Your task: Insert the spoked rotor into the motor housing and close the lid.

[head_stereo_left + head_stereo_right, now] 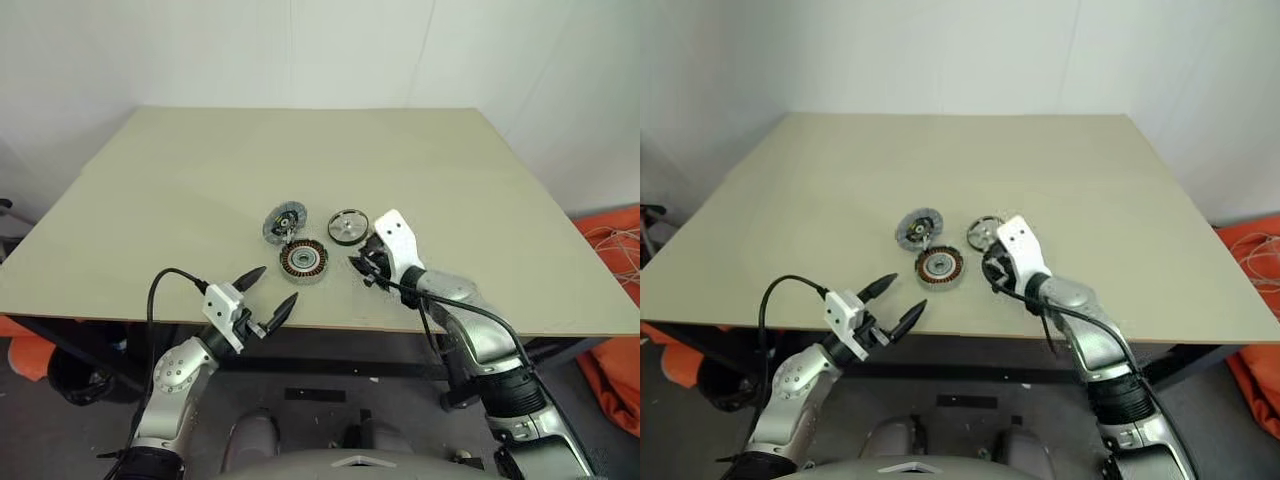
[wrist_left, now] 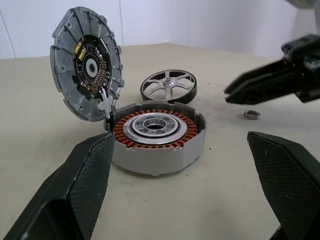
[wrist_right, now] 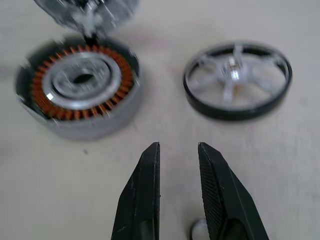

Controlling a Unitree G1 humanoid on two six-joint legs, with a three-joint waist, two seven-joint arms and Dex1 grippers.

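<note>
The motor housing lies on the table with its copper windings facing up and its centre empty. The lid stands tilted at the housing's far rim, joined to it by a white connector. The spoked rotor lies flat, spokes up, to the right of the lid. Just right of the housing and in front of the rotor hovers my right gripper, its fingers a narrow gap apart with nothing between them. My left gripper is wide open at the table's front edge, pointing at the housing.
A tiny loose metal ring lies on the table under the right gripper. The beige table is bare beyond the parts. An orange heap lies on the floor at the right. A white wall stands behind.
</note>
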